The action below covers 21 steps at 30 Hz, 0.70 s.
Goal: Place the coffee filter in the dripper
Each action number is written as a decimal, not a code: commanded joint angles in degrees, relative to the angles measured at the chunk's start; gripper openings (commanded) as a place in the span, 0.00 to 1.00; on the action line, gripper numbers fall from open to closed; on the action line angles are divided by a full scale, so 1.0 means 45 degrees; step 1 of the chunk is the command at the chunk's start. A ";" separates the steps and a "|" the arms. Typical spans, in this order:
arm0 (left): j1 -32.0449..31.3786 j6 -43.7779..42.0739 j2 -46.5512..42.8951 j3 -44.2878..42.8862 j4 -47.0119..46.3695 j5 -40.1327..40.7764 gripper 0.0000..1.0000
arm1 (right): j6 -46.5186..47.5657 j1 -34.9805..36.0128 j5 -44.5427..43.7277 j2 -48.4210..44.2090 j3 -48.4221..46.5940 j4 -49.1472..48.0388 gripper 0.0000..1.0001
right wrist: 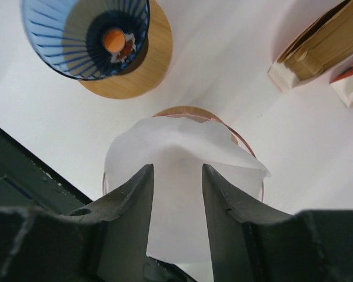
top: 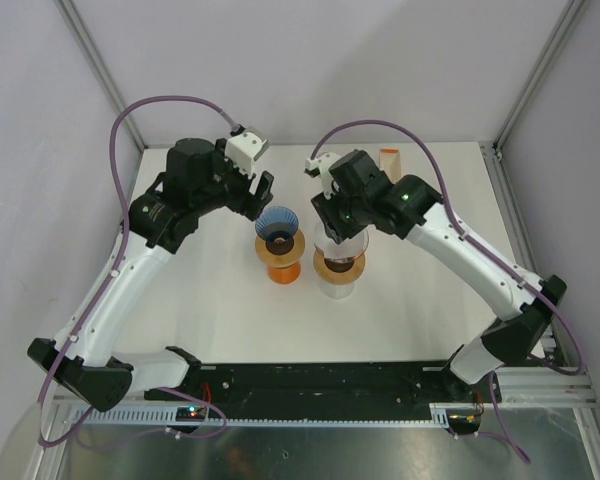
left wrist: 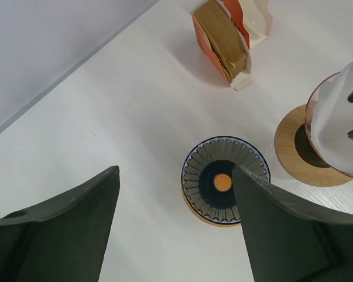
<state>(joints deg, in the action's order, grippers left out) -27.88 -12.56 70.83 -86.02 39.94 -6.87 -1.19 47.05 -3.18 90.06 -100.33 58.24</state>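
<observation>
A white paper coffee filter [right wrist: 182, 147] sits in the clear glass dripper [right wrist: 250, 154] on its round wooden base [top: 340, 268]. It stands up crumpled above the rim. My right gripper [right wrist: 176, 170] hangs just above the filter, jaws open, nothing between them. The filter also shows in the left wrist view [left wrist: 338, 126]. A blue ribbed dripper [top: 278, 226] on a wooden base stands to the left, empty. My left gripper [left wrist: 176, 173] is open and empty above the table beside the blue dripper [left wrist: 220, 179].
An orange-and-white box of brown filters [left wrist: 226, 38] lies at the back of the table, also in the top view [top: 390, 158] and the right wrist view [right wrist: 323, 44]. Grey walls close in the back and sides. The black base rail [top: 310, 380] runs along the near edge.
</observation>
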 commanded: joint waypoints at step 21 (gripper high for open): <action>0.1352 -0.0288 0.0100 0.0382 -0.0704 0.0206 0.90 | -0.1080 -0.7103 -0.0701 -0.2342 0.4456 -0.7188 0.36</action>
<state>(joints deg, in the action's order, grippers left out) -22.92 -13.13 71.24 -85.56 39.09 -6.15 -7.07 17.32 -3.25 72.95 -83.35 30.46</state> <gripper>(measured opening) 0.901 0.380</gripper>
